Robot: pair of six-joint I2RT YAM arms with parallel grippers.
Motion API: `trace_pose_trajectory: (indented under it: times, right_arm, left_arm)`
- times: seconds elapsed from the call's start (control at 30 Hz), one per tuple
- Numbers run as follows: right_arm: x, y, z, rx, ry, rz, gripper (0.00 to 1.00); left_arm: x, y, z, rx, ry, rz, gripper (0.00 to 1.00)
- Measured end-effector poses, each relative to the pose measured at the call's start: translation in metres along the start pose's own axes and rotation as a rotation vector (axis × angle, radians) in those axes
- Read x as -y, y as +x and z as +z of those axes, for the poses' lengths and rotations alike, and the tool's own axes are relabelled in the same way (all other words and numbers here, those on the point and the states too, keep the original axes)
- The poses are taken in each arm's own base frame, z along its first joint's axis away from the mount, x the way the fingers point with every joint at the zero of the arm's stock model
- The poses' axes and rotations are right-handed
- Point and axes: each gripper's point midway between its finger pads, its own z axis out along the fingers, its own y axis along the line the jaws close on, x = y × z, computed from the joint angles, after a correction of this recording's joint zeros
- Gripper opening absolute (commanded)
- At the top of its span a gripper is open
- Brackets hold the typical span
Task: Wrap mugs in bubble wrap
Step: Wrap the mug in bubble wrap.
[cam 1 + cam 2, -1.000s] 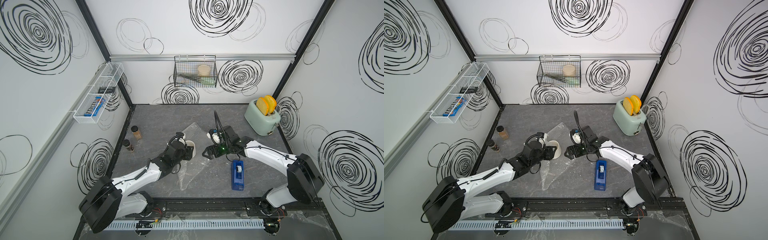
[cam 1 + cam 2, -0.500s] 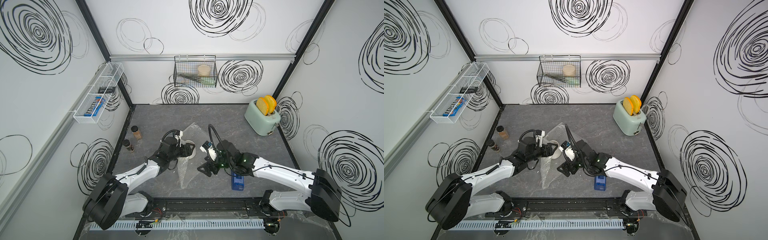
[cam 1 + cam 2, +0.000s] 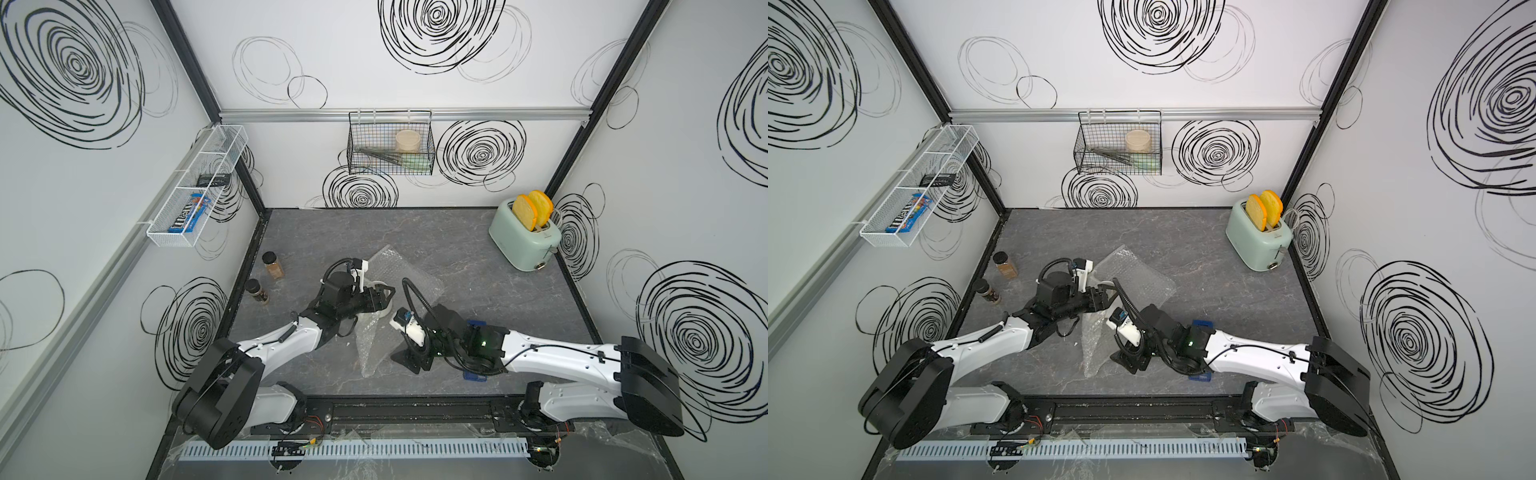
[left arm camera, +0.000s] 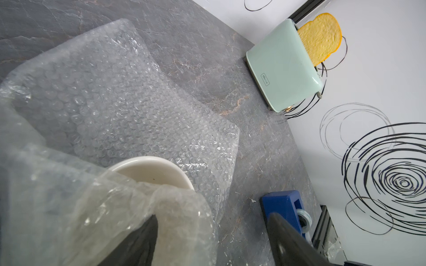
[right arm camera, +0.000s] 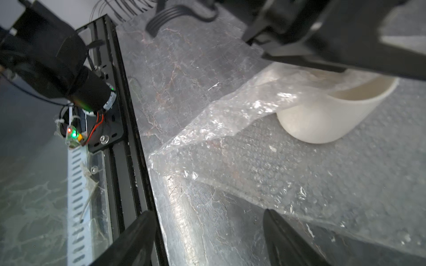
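In a top view: left tool [image 3: 381,300] over bubble wrap [image 3: 401,270]. Left wrist: spread; mug [image 4: 152,171] on wrap, flap draped on rim. Right wrist: right tool [image 5: 207,211] spread (nothing pinched); pinch loose edge low, fold over mug.

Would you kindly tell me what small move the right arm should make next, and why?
Probably ease the right gripper forward and close on the near edge of the bubble wrap: its jaws stand open just short of it, and the mug is only partly covered.
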Motion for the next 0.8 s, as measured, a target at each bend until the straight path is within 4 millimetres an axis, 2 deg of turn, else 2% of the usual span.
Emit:
trace_pose_trajectory:
  times: [0.17, 0.47, 0.67, 0.8]
  right_arm:
    - [-0.02, 0.006, 0.01, 0.001, 0.015, -0.157, 0.72]
    - [-0.038, 0.034, 0.06, -0.132, 0.106, -0.402, 0.69]
    - [-0.034, 0.043, 0.077, -0.155, 0.182, -0.499, 0.68]
    - [-0.026, 0.039, 0.082, -0.136, 0.242, -0.53, 0.57]
  left_arm:
    - [-0.001, -0.003, 0.003, 0.002, 0.005, -0.004, 0.81]
    - [-0.002, -0.007, 0.007, 0.001, 0.007, -0.01, 0.81]
    - [-0.002, -0.007, 0.007, 0.003, 0.005, -0.011, 0.81]
    - [-0.003, -0.008, 0.007, 0.004, 0.004, -0.012, 0.81]
